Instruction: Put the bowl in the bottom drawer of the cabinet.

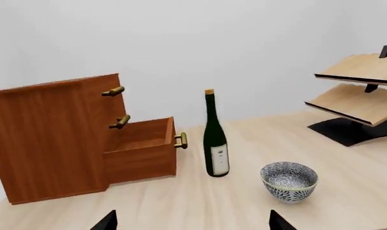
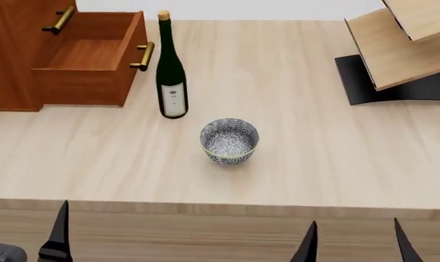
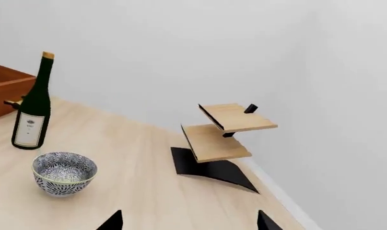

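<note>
The speckled bowl stands upright on the light wood table, near its front edge. The reddish-brown cabinet is at the back left. Its bottom drawer is pulled out, and the wood floor inside is bare. My left gripper hangs open in front of the table's edge at the left. My right gripper is open too, low at the right. Both are well short of the bowl and hold nothing.
A dark green wine bottle stands upright between the open drawer and the bowl. A light-wood slanted rack on a black base is at the back right. The table's front edge runs just ahead of both grippers.
</note>
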{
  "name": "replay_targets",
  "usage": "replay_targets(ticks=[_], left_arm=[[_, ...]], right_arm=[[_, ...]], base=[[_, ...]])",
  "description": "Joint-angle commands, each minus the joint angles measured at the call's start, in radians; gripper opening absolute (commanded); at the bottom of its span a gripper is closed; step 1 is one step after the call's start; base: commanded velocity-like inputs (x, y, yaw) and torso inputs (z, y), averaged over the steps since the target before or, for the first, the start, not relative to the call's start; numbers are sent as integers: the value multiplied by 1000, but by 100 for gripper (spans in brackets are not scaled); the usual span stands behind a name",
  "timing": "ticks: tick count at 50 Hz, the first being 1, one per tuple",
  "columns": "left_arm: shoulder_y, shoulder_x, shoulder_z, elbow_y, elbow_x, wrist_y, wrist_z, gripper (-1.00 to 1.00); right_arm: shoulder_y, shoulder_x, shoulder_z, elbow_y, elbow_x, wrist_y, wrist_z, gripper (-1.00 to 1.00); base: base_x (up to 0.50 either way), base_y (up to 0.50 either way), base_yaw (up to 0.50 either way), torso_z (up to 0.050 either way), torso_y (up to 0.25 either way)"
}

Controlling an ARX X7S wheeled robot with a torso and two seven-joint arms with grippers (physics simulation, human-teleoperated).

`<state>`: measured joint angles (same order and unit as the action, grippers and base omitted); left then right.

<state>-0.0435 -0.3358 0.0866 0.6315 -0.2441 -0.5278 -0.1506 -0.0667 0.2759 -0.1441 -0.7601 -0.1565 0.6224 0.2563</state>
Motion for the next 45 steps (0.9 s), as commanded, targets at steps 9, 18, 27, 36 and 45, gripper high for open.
replay_targets(ticks=[9, 18, 27, 36, 45], left_arm=[[5, -14, 4, 30, 0, -6, -10, 100], [12, -14, 14, 38, 4, -2, -16, 100], [17, -18, 22, 32, 11, 11, -19, 100], [20, -21, 28, 30, 15, 20, -20, 100], [19, -22, 31, 27, 13, 25, -23, 100]], right_arm=[[-19, 22, 11, -61, -6, 0, 10, 100], [-26, 27, 12, -64, -5, -6, 14, 100], [-38, 27, 23, -64, 2, -16, 22, 100], [-36, 28, 16, -63, 0, -13, 25, 100], [-36, 29, 12, -64, -1, -10, 29, 100]], base=[[500, 0, 0, 0, 0], [500, 0, 0, 0, 0], [500, 0, 0, 0, 0], [500, 0, 0, 0, 0], [500, 0, 0, 0, 2]])
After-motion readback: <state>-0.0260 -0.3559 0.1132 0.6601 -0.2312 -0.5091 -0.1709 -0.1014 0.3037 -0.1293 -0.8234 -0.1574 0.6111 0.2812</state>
